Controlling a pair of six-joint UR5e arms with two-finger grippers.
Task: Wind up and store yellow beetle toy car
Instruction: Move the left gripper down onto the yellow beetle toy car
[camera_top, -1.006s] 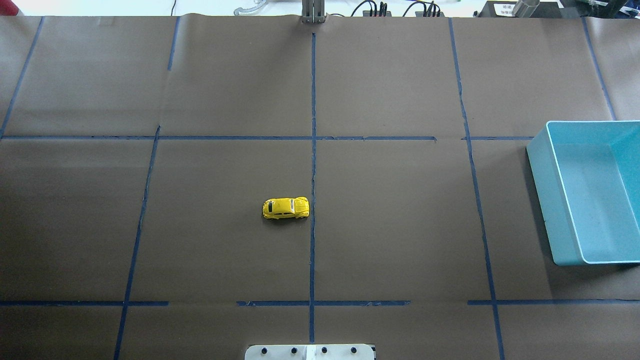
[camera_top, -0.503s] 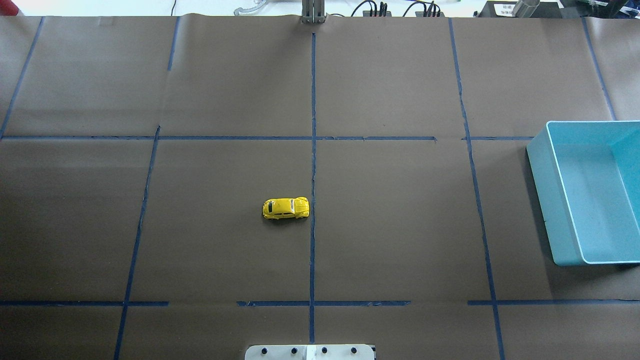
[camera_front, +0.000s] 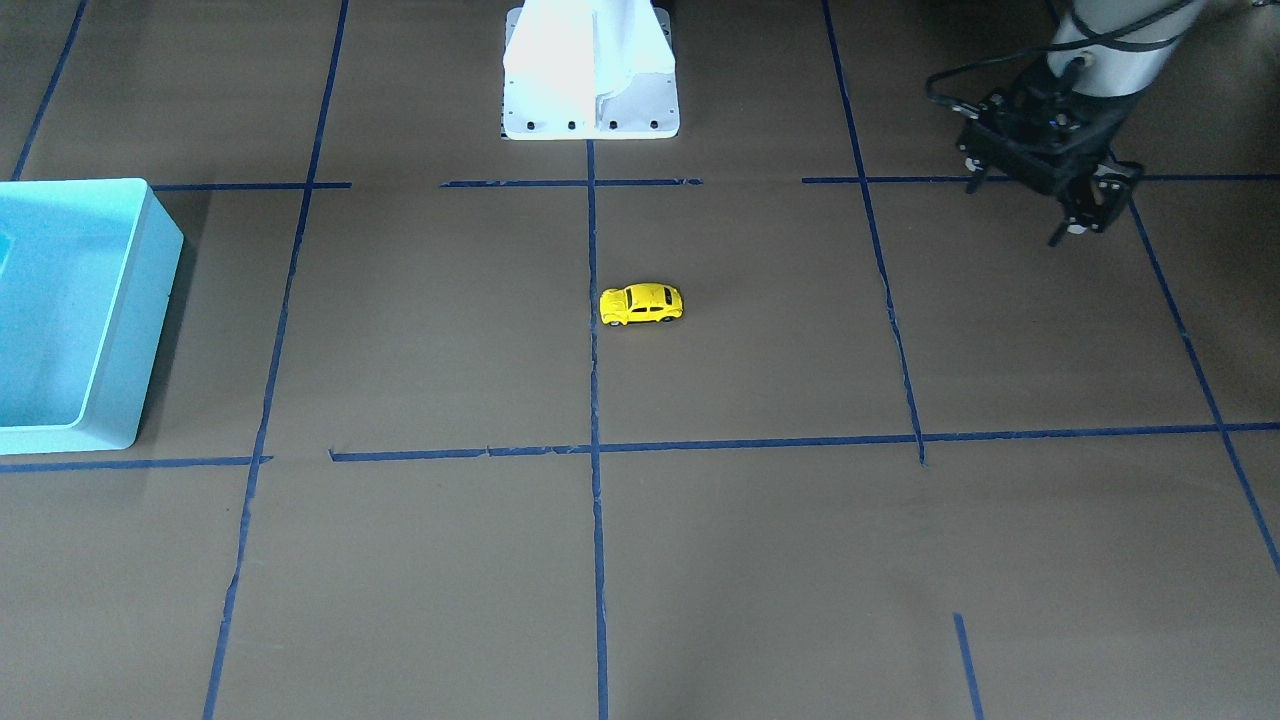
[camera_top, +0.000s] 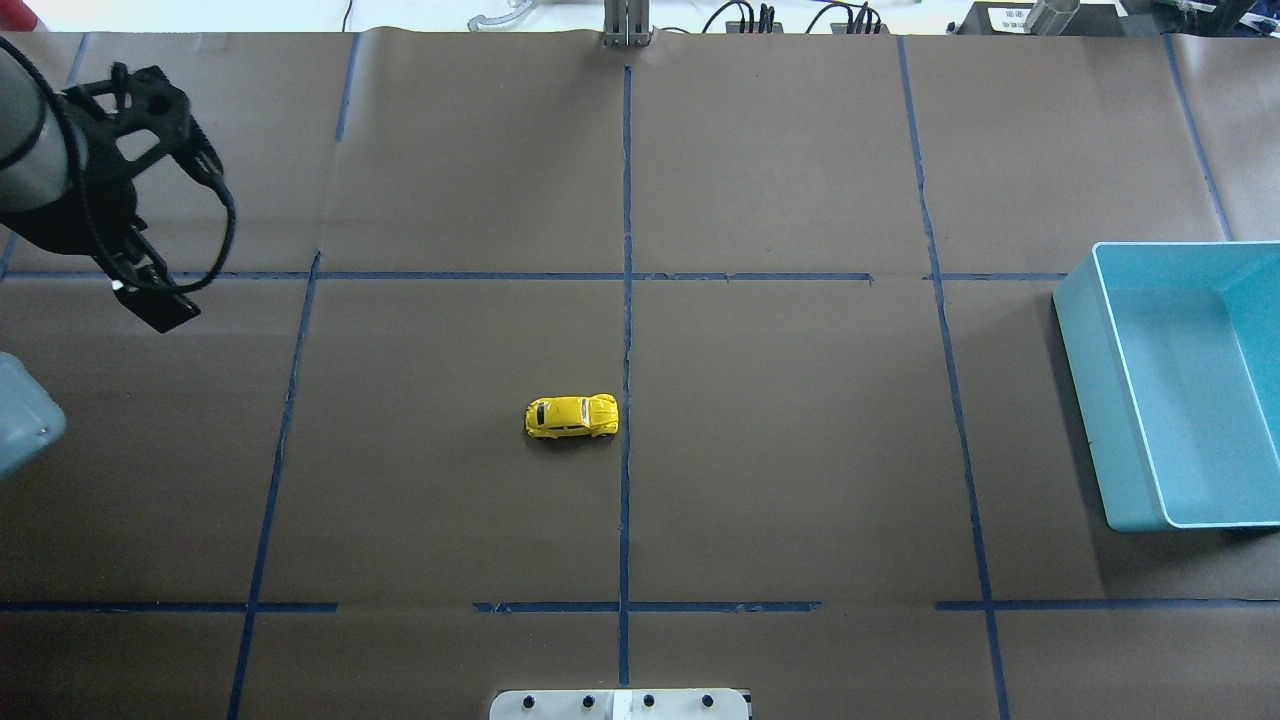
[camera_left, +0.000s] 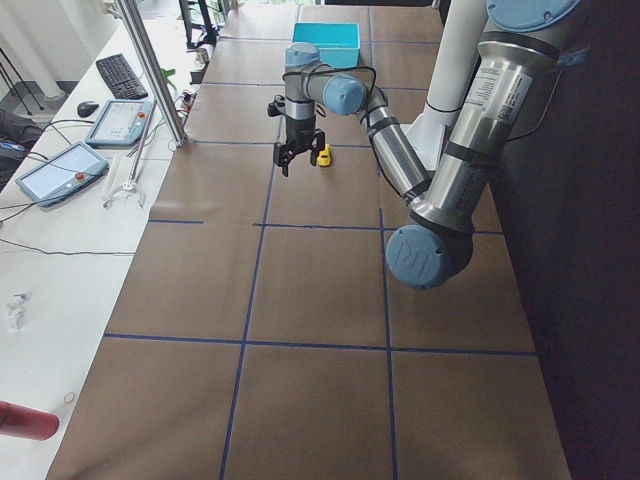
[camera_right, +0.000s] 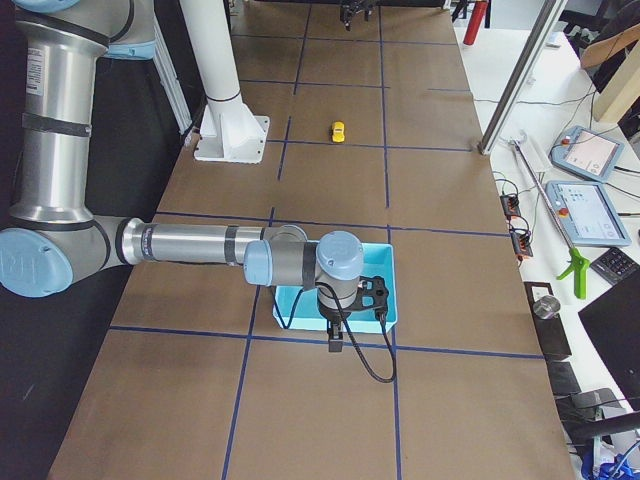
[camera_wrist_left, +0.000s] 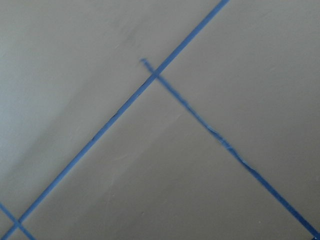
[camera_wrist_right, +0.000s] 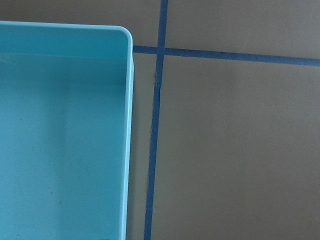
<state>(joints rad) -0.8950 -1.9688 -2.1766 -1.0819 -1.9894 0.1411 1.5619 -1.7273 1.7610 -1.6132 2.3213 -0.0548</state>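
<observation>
change: left hand (camera_front: 1078, 215) just swung into the overhead view, wasn't there half a second back
left hand: fingers spread, holding nothing
yellow beetle toy car (camera_top: 571, 416): hasn't budged, on the desk (camera_top: 800, 450), well apart from that hand
right hand (camera_right: 338, 335): over the light blue bin (camera_top: 1085, 330) corner (open)
meaning: reach probably starting, no winding yet

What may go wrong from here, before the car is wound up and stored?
The yellow beetle toy car is tiny and rounded; the left gripper may pinch it off-centre and lose it. It stands on its wheels, so a nudge may roll it. The light blue bin is far away; a weak grasp may drop it.
</observation>
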